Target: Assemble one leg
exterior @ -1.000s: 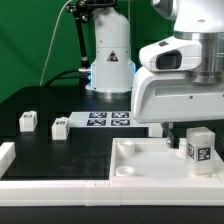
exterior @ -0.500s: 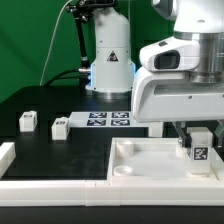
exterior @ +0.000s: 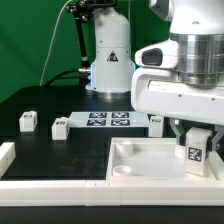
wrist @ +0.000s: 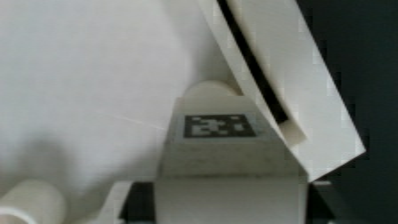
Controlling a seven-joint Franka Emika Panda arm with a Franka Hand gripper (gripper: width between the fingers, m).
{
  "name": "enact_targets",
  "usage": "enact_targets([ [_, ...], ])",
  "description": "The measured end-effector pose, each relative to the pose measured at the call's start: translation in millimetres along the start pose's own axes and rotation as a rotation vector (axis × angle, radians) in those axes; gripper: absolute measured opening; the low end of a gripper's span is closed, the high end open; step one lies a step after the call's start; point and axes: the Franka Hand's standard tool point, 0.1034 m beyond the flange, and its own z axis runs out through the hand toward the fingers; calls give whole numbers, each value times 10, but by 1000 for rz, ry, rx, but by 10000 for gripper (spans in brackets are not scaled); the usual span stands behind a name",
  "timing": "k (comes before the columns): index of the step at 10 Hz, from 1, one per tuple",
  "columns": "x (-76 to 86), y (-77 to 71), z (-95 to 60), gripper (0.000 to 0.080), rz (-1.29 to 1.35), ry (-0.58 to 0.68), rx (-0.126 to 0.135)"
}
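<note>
My gripper [exterior: 197, 132] is shut on a white leg [exterior: 194, 150] with a black-and-white tag on its face, holding it upright over the near right part of the large white panel [exterior: 140, 160]. In the wrist view the leg [wrist: 222, 195] fills the space between my fingers, its tagged end pointing at the panel surface [wrist: 89, 90]. Two more legs lie on the black table at the exterior view's left: one [exterior: 28, 121] far left, one [exterior: 60, 127] beside it. A further leg [exterior: 155, 121] shows behind my hand.
The marker board [exterior: 100, 120] lies flat behind the panel. A white rail [exterior: 6, 155] borders the table at the near left. The robot base [exterior: 110, 60] stands at the back. The panel's raised edge [wrist: 285, 80] runs close beside the leg.
My hand has turned and shifted slightly toward the exterior view's left and closed on the leg; the leg now sits a little lower over the panel.
</note>
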Motion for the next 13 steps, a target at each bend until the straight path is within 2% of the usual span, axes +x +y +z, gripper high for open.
enact_targets([
  [4, -18, -12, 4, 291, 476, -12, 7],
  [6, -28, -21, 6, 291, 576, -12, 6],
  [8, -32, -26, 5, 536, 575, -12, 6],
  [9, -37, -25, 3, 536, 532, -14, 3],
  [10, -44, -26, -8, 626, 455, -18, -3],
  [11, -43, -25, -1, 642, 344, -15, 1],
  [12, -9, -24, 23, 642, 228, 9, 22],
  [13, -35, -31, 36, 648, 110, 15, 13],
])
